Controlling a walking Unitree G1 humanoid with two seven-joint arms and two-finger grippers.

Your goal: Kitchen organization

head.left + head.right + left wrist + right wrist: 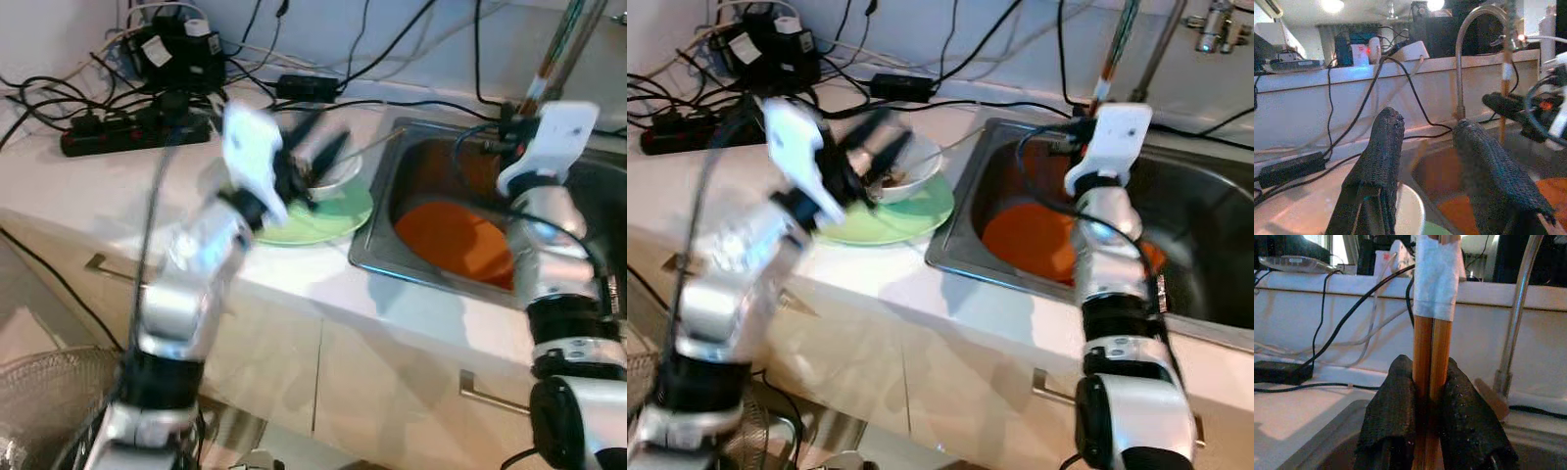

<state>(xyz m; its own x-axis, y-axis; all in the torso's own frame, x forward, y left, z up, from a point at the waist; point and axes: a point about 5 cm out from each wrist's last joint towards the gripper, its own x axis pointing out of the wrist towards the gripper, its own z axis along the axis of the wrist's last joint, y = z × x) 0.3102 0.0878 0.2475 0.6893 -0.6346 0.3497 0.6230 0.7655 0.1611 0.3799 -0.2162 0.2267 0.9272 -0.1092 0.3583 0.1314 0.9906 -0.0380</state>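
A: Right gripper (1422,431)?
B: Clamped on taped wooden sticks (1430,347), upright over the sink (1019,269).
A: Left gripper (1435,161)?
B: Fingers spread, empty, above white bowl (333,181) on green plate (328,220).

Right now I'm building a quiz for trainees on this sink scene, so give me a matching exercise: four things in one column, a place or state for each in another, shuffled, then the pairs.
Things:
1. chopsticks
2. white bowl
3. orange plate
4. power strip

Places or states:
A. lying in the sink
B. on the counter by the wall
C. on the green plate
D. clamped upright in the right gripper

Pairs: 1-D, 2-C, 3-A, 4-B
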